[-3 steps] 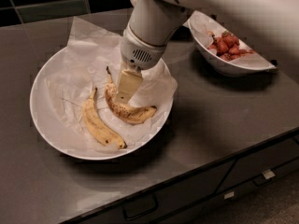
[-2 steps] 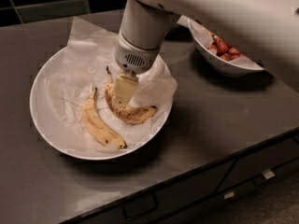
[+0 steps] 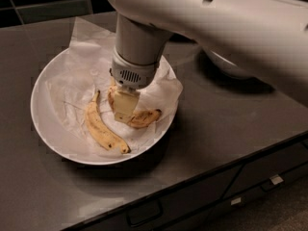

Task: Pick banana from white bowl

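Note:
The wide, shallow white bowl (image 3: 39, 124) lined with crumpled white paper sits on the dark counter at the left. Two bananas lie in it. The strongly curved, brown-spotted banana (image 3: 143, 118) lies right of the middle, with its browner end showing to the right. My gripper (image 3: 124, 106) hangs straight down from the big white arm and is still above the left half of this banana, hiding that part. The paler, straighter banana (image 3: 101, 130) lies just to the left of the gripper, apart from it.
A smaller white bowl (image 3: 226, 66) stands behind and to the right, mostly hidden by my arm (image 3: 216, 23). The paper (image 3: 89, 32) sticks out past the big bowl's back rim. The counter's front edge (image 3: 202, 170) with drawers below runs close to the bowl.
My arm has swung lower and to the left, now covering the bowl of red pieces. The gripper is still just above the curved banana. The bananas have not moved.

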Tool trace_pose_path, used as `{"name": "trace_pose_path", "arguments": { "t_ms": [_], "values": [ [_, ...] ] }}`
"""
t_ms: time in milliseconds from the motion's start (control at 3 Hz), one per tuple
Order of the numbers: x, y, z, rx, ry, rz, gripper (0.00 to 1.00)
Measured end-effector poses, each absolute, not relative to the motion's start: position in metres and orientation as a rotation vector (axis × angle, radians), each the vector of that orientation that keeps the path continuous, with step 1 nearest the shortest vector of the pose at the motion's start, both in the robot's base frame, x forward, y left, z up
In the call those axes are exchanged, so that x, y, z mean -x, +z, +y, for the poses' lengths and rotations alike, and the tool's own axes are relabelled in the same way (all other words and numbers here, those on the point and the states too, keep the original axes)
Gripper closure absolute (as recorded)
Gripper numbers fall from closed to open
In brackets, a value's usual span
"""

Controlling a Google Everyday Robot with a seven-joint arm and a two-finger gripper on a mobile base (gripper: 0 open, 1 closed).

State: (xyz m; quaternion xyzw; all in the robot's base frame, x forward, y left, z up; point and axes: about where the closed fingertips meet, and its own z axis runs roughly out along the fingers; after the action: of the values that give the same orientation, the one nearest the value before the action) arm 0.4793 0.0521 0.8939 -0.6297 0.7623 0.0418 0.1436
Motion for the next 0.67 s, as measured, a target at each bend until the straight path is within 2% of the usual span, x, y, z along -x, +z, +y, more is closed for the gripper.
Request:
{"name": "trace_pose_path", "arguments": {
  "t_ms": [667],
  "values": [
    [-0.4813, 0.8764, 0.0677, 1.791, 0.122, 2.167, 0.41]
  ]
}}
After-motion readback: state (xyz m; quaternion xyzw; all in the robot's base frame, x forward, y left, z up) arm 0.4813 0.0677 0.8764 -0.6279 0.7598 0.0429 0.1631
